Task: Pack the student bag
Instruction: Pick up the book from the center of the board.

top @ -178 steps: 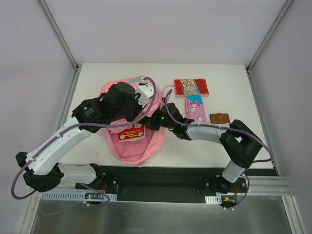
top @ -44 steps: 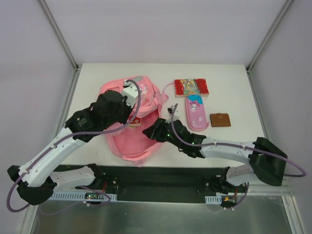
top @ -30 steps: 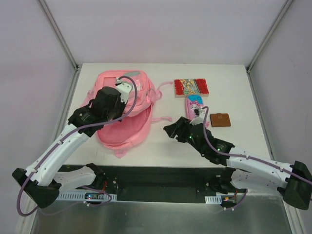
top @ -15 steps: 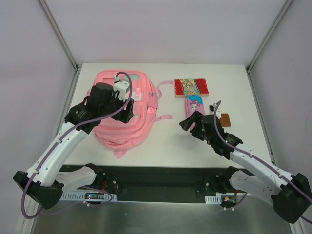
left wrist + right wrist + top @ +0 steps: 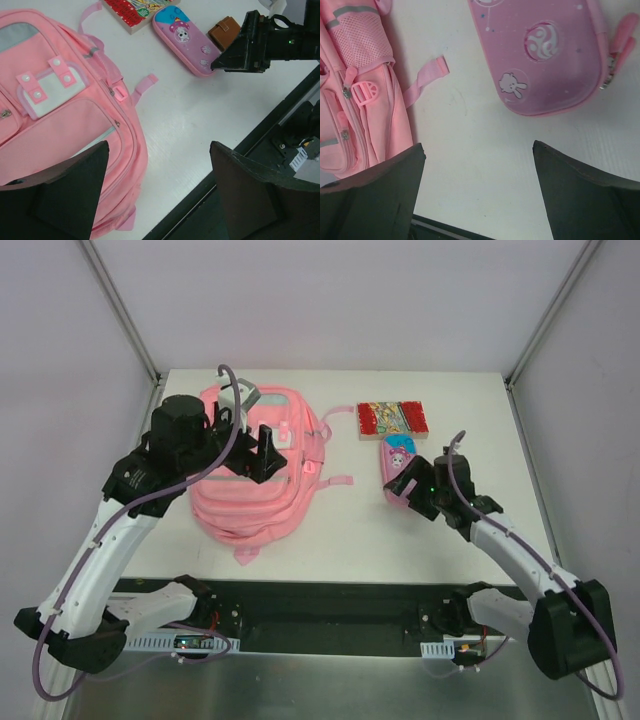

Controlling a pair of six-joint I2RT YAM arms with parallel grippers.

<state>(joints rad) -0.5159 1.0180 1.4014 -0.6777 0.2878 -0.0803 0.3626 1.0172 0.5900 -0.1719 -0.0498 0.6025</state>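
Observation:
The student bag (image 5: 250, 510) lies flat on the left half of the table, front pockets up; the left wrist view shows its buckle tabs and side strap (image 5: 55, 125). My left gripper (image 5: 272, 453) hovers open above the bag's right side, with nothing between its fingers (image 5: 159, 147). My right gripper (image 5: 405, 488) is open and empty, low over the bare table just in front of the near end of the pink pencil case (image 5: 398, 455). In the right wrist view (image 5: 478, 146) the case (image 5: 545, 50) lies ahead and the bag's edge (image 5: 365, 115) is at the left.
A red patterned book (image 5: 392, 418) lies behind the pencil case (image 5: 182, 40). A small brown wallet (image 5: 224, 32) sits right of the case, beside my right arm. The table's near edge drops to a black rail (image 5: 330, 605).
My left gripper opened, let go of the bag and drew up and left; the bag now lies flat. My right gripper swung right to the pencil case and opened wider.

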